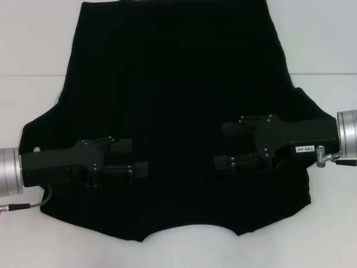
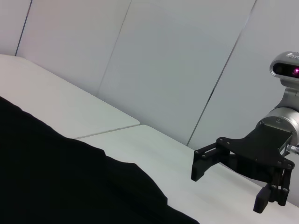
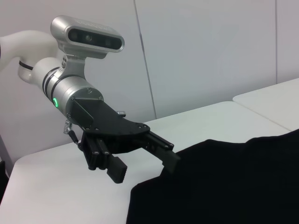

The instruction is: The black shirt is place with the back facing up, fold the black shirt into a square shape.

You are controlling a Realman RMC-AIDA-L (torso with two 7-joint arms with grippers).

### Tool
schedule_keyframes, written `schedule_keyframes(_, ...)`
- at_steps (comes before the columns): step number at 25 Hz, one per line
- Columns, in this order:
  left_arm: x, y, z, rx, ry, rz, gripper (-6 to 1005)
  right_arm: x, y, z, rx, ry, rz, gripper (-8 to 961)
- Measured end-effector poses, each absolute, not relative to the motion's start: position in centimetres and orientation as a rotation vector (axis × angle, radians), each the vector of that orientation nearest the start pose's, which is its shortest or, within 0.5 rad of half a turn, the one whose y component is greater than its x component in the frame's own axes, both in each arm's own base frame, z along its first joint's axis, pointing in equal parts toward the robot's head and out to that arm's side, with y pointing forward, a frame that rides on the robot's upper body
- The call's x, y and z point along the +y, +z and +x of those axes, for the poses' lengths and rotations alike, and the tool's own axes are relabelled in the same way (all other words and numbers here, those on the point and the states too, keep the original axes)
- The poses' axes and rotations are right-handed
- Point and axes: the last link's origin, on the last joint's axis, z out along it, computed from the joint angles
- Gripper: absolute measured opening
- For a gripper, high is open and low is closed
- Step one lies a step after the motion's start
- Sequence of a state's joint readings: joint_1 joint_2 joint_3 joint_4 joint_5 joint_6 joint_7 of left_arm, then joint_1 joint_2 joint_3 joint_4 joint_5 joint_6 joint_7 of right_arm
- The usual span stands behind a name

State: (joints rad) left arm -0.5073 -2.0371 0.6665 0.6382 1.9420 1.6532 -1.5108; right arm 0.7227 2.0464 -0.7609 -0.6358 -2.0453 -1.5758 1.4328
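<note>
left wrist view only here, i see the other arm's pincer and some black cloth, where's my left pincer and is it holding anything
Observer: The left pincer is open and holds nothing. It is over the left half of the black shirt, pointing toward the middle.
Operator: and the right one, is it over the shirt or off it
Observer: In the head view the right pincer is over the shirt's right half, open, facing the left one.
Operator: is the shirt bunched or flat
Observer: It lies spread flat on the white table, with a sleeve out to each side, the neck opening at the near edge, and no print showing.
</note>
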Motion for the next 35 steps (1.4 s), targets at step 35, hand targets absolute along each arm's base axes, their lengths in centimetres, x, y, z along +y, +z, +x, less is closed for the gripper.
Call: schedule_keyframes(35, 34.7, 3.8, -29.0, -1.004, -0.724, -2.463, 933, 37.1, -1.2, 18.9, 0.4, 0.664, -2.921, 915)
